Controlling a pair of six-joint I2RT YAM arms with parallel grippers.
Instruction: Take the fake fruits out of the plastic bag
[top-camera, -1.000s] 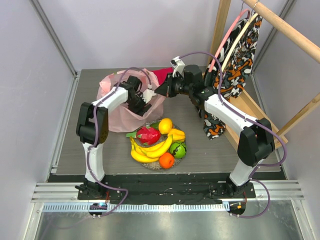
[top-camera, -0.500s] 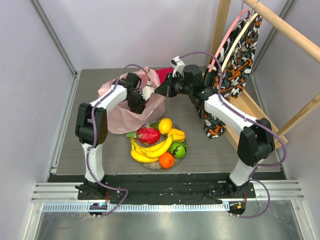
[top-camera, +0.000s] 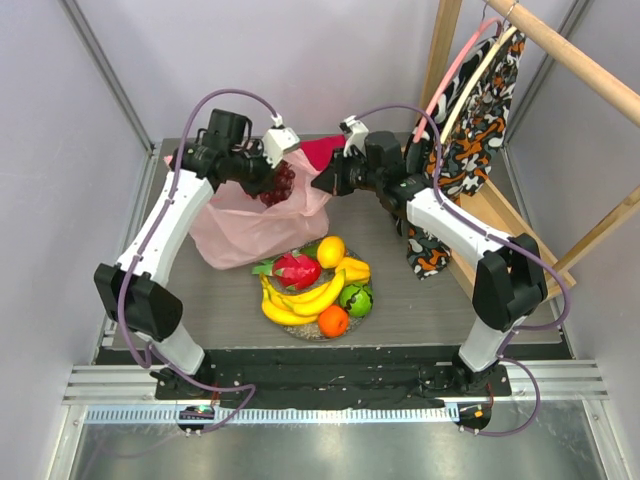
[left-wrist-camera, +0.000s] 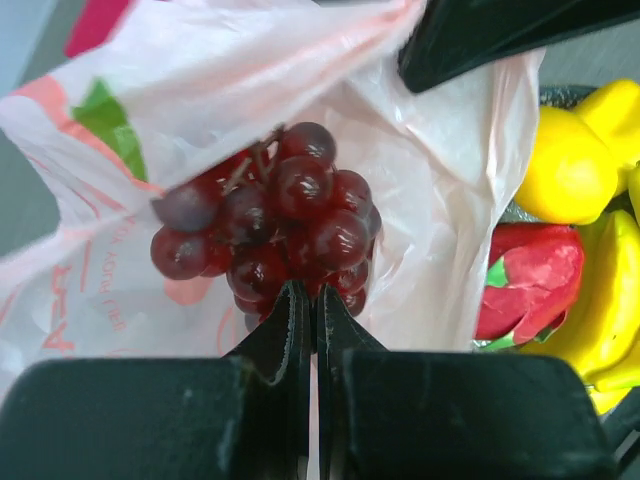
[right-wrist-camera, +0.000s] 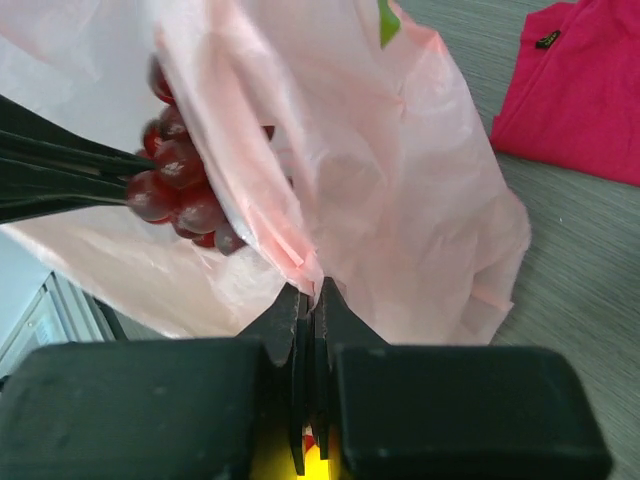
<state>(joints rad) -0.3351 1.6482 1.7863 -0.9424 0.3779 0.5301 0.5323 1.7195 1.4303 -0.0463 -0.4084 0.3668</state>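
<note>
The grey surface (top-camera: 430, 300) carries the plastic bag (top-camera: 245, 228) at far left, slumped and crinkled, its mouth drawn up towards the right. Near of it, in the middle, most of the fake fruits already lie heaped: bananas (top-camera: 300, 300), dragon fruit (top-camera: 296, 268), green apple (top-camera: 356, 298), orange (top-camera: 333, 320). The grapes (left-wrist-camera: 275, 225) hang inside the bag's mouth, clear of the pile. The left tool (left-wrist-camera: 312, 300) is pinched tight on the bunch's top and carries it. The right tool (right-wrist-camera: 308, 295) is clamped on a fold of the bag's rim, holding it up. By my reading, the task is nearly done, with the grapes left to set down. No other fruit shows inside the bag, though its folds hide part of it.
</note>
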